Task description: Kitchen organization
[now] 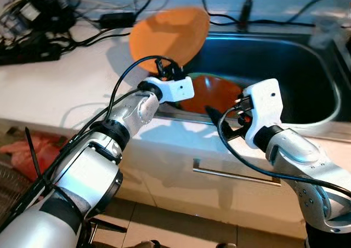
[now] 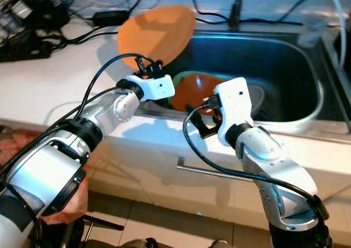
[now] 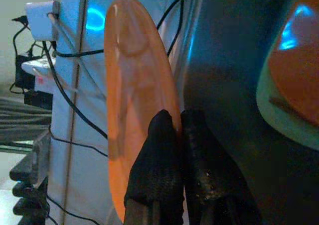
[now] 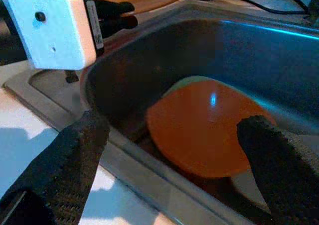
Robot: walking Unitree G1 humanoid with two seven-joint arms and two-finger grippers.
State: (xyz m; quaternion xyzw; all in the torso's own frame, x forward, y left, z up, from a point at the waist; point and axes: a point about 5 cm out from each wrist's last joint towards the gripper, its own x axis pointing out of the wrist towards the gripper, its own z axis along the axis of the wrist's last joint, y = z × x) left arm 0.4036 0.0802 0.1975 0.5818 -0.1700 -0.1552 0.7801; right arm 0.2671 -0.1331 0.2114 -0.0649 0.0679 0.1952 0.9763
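A white counter (image 1: pixel 60 83) is running across the scene, with a steel sink (image 1: pixel 285 67) set into it on the robot's right. Below the counter front, a cabinet drawer with a metal handle (image 1: pixel 236 174) is facing the robot.

An orange plate (image 1: pixel 170 35) is being held tilted, nearly on edge, over the sink's left rim, at about 11 o'clock from the sink's middle. The left gripper (image 3: pixel 180 135) is pinching the plate's lower edge, its two black fingers (image 3: pixel 159 155) pressed tight together on the rim.

A second orange plate (image 4: pixel 204 128) is lying flat in the sink basin near the front wall, at about 8 o'clock in the basin, resting on something pale green (image 4: pixel 187 81) whose edge is peeking out behind it.

The right gripper (image 4: pixel 172 130) is hovering over the sink's front rim with its fingers (image 4: pixel 75 150) spread wide apart and gripping nothing, the flat plate showing between them.

Black cables and a power strip (image 1: pixel 30 50) are lying on the counter at 10 o'clock, well apart from the sink. A reddish plastic bag is lying low on the robot's left.
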